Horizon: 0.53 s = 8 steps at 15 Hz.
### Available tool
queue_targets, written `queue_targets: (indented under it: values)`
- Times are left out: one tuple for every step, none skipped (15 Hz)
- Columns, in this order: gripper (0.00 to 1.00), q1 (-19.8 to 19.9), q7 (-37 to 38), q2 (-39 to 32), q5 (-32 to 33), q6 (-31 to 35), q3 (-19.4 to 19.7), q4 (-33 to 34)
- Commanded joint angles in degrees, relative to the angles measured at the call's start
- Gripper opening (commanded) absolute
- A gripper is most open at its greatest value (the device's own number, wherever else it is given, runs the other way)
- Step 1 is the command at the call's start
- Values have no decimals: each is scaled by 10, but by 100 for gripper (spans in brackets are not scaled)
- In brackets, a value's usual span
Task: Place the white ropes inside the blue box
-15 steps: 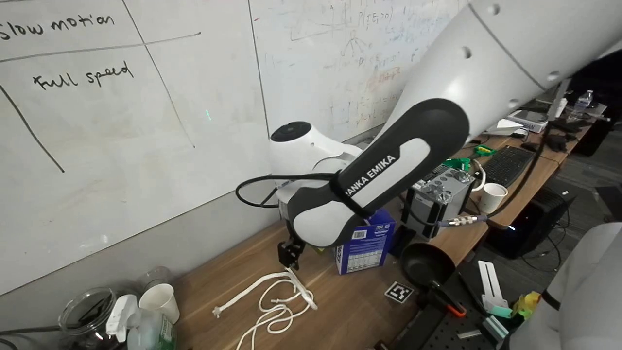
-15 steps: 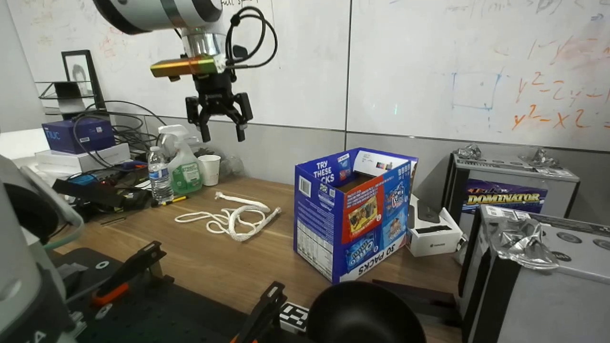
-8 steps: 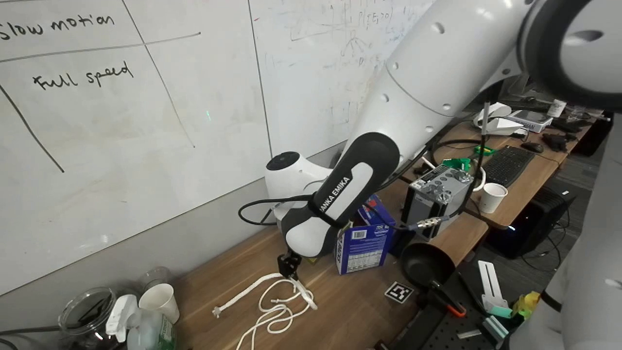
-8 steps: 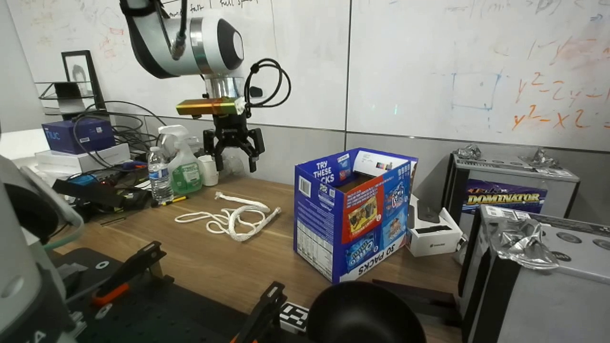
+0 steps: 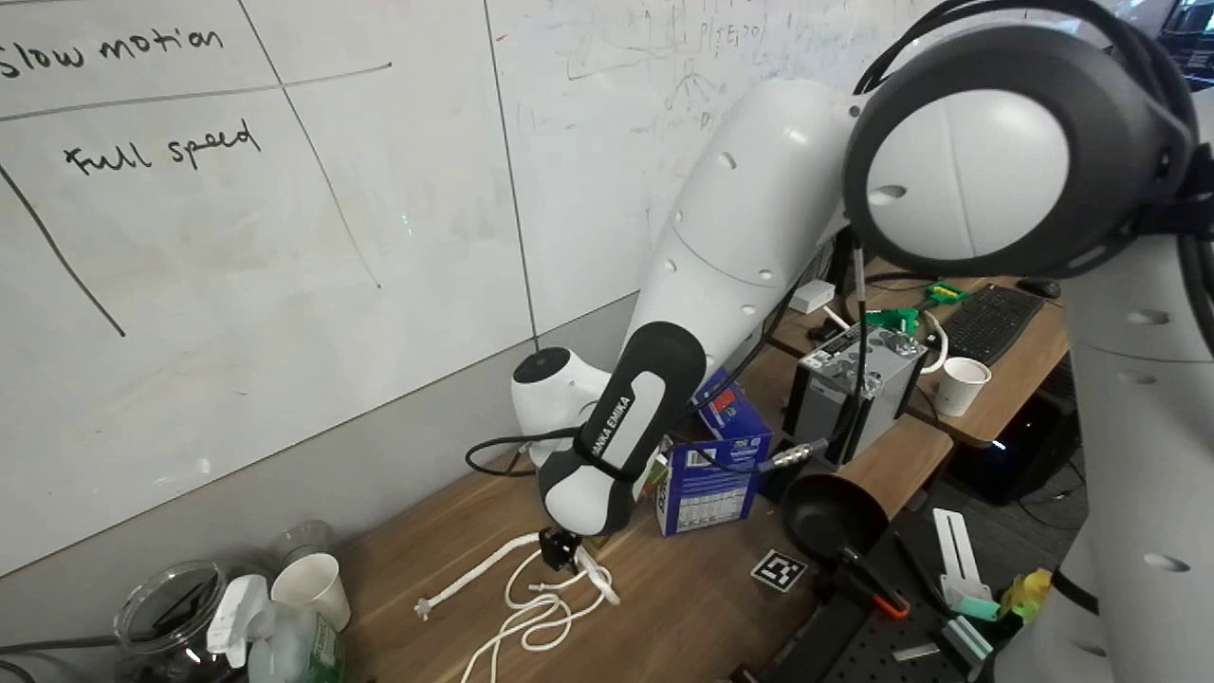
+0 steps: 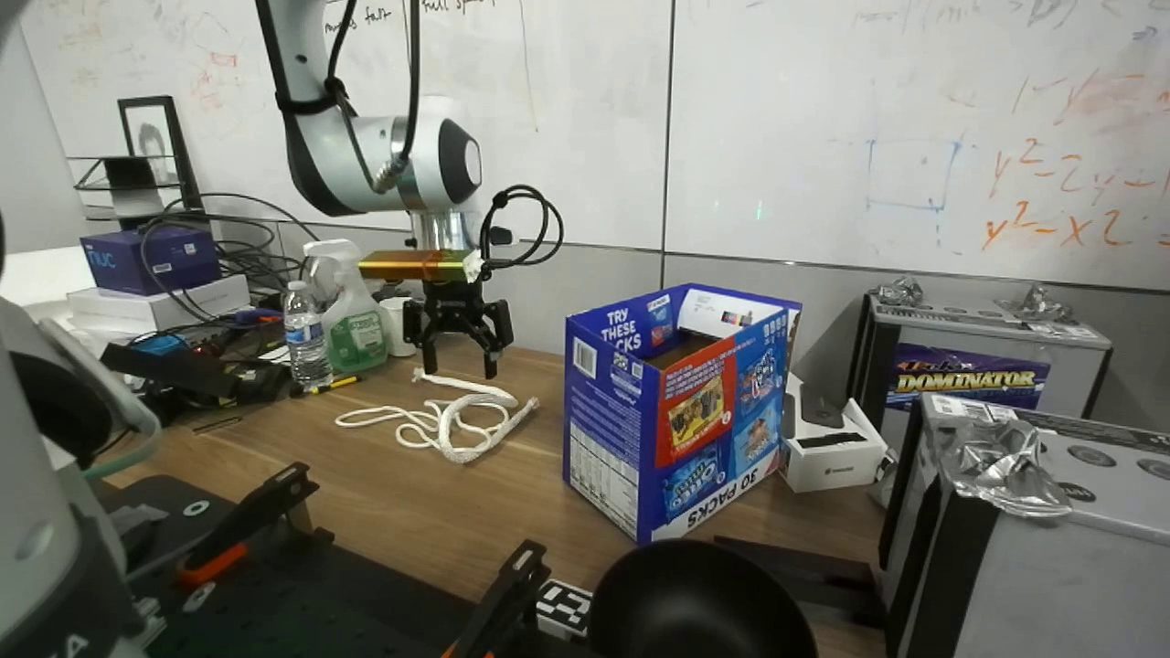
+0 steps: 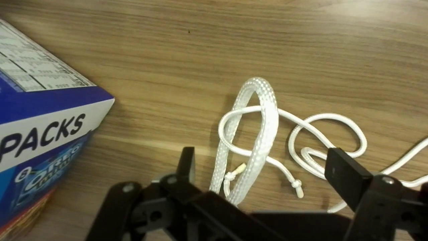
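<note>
The jaws are spread wide, the hand point(image 6: 460, 364) empty and held above the bench point(image 6: 411, 493)! Below, framed between its fingers in the wrist view, the white ropes point(image 7: 270, 117) are seen, looped loosely. Nearby, the blue snack box point(image 6: 603, 411) is stood upright, open at the top, a tall wall raised between ropes and inside. In an exterior view, a paper cup point(image 6: 393, 320) is partly hidden by the hand, flanked by a spray bottle point(image 6: 358, 338); near the box, a black frying pan point(image 5: 835, 512) is set.
</note>
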State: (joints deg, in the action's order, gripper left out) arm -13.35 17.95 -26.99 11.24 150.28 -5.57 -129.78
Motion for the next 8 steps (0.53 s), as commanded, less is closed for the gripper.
queue_targets:
  values:
    - [100, -24, 4, -42, -12, 16, 16, 33]
    - [100, -27, 4, -51, -15, 20, 18, 38]
    - [100, -32, 6, -62, -14, 26, 22, 42]
    - [100, -36, 9, -69, -15, 29, 25, 46]
    - [100, -42, 17, -78, -13, 37, 33, 52]
    - [100, -46, 20, -86, -14, 42, 38, 56]
    - [100, -49, 20, -93, -13, 43, 44, 61]
    - [100, -55, 24, -102, -10, 48, 52, 65]
